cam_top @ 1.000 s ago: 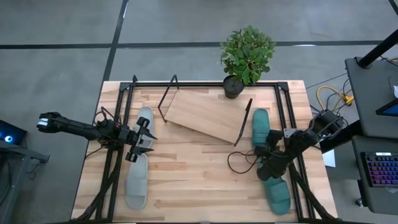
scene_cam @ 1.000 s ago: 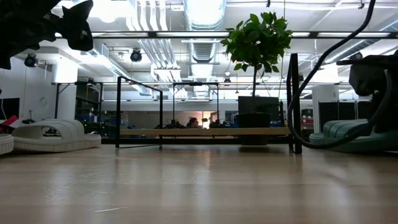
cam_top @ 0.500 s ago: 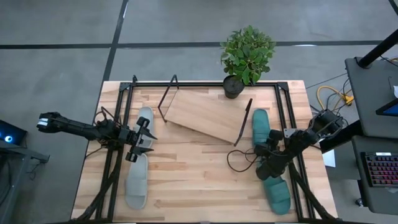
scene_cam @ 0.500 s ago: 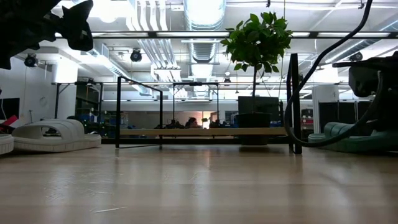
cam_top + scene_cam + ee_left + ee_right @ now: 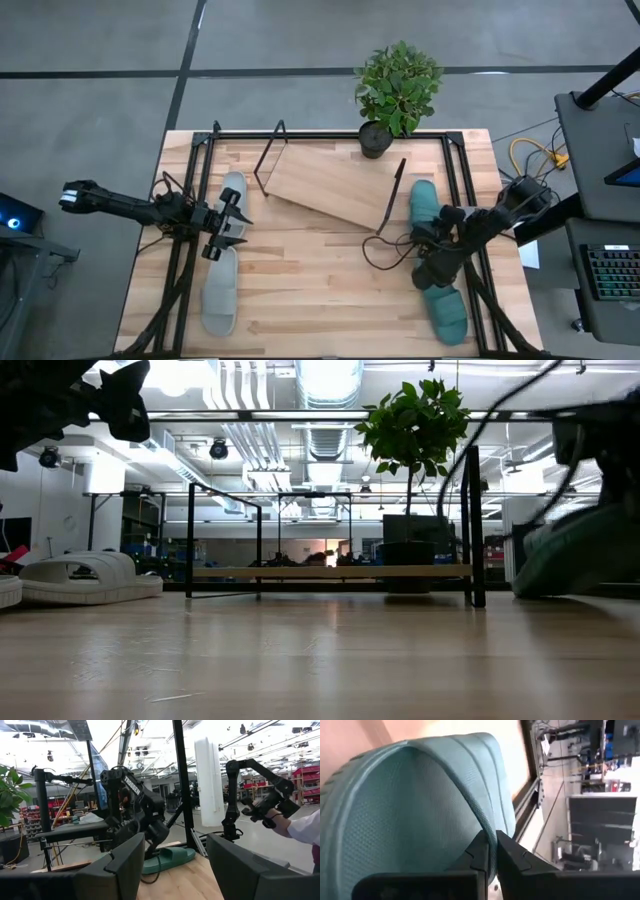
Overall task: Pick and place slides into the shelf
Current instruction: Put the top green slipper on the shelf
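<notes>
Two teal slides lie at the table's right. My right gripper (image 5: 434, 232) is shut on the farther one (image 5: 424, 203), which shows tipped up in the low view (image 5: 578, 548). The other teal slide (image 5: 447, 312) lies flat near the front edge. The shelf (image 5: 330, 188), a slanted wood board in black end frames, stands at the far middle. At the left, my left gripper (image 5: 238, 227) hangs open over two grey slides, one far (image 5: 232, 192) and one near (image 5: 220, 297), and touches nothing. My right gripper pinches the teal slide's raised side edge (image 5: 491, 832) between its two fingers, toward the slide's near end. The fingers slant down at it from the table's right. The slide is tilted, its right side up; whether its low edge (image 5: 522, 588) rests on the table I cannot tell.
A potted plant (image 5: 397, 88) stands at the far edge behind the shelf's right end. Black frame rails (image 5: 452, 170) run along the table's left and right sides. A cable (image 5: 378, 262) loops on the wood beside my right arm. A person's sleeve (image 5: 306, 826) shows beyond the table.
My right gripper has risen with the farther teal slide. The slide, flat on the table a second ago, is now tipped up on its right side and turned slightly. The left arm has kept still.
</notes>
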